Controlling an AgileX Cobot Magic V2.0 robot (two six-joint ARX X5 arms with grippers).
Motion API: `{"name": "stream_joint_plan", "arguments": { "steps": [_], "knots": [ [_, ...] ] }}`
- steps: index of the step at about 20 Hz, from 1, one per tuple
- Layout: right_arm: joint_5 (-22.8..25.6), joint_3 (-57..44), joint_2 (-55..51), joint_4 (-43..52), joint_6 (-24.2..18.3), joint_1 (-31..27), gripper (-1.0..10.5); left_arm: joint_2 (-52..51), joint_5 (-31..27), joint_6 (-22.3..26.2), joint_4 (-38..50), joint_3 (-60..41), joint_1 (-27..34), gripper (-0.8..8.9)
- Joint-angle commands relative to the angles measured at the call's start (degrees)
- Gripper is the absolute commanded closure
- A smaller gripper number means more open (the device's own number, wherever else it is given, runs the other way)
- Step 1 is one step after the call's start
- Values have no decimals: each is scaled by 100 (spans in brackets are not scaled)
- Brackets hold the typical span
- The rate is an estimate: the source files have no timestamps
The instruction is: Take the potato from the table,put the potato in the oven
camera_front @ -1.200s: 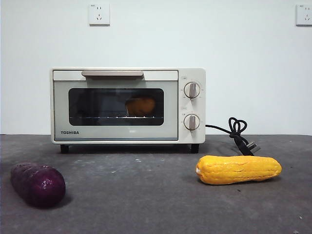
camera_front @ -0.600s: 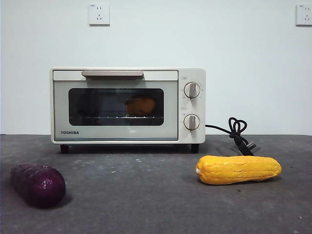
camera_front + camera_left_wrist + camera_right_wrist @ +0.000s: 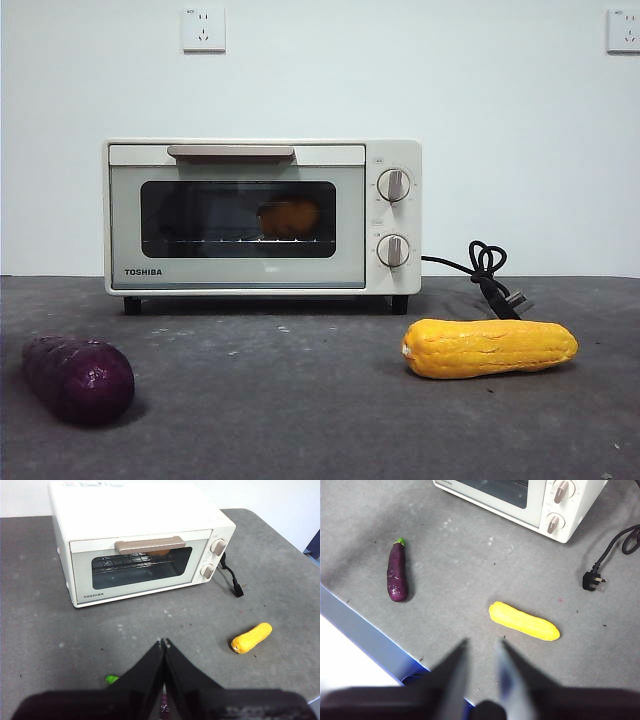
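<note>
Left end effector (image 3: 164,643) closed above table (image 3: 40,630); potato (image 3: 288,217) inside oven (image 3: 262,216).

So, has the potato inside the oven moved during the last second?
No. The potato sits on the rack behind the glass door, at the same spot relative to the oven window's right edge as before.

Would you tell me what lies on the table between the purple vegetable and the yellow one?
Nothing: in the right wrist view, bare table separates the purple vegetable from the yellow vegetable. The front view agrees.
</note>
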Motion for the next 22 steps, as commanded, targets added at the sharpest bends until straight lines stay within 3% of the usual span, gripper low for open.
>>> {"name": "stream_joint_plan", "arguments": {
  "steps": [1, 11, 13, 16, 19, 22],
  "knots": [
    [13, -55, -7, 28, 57, 13, 946, -9, 4, 68, -68, 17, -22, 818],
    [13, -55, -15, 28, 57, 13, 946, 2, -2, 111, -85, 17, -22, 818],
    [15, -55, -15, 28, 57, 13, 946, -13, -260, 647, 223, 0, -13, 818],
    [13, -55, -15, 26, 57, 13, 946, -476, -1029, 1152, 1707, -470, 83, 818],
    [13, -55, -15, 26, 57, 13, 946, -1325, -1211, 1255, 3716, -1910, 332, 818],
    [13, -55, -22, 26, 57, 9, 946, -2124, -1958, 1250, 5016, -3536, 409, 818]
  ]
}}
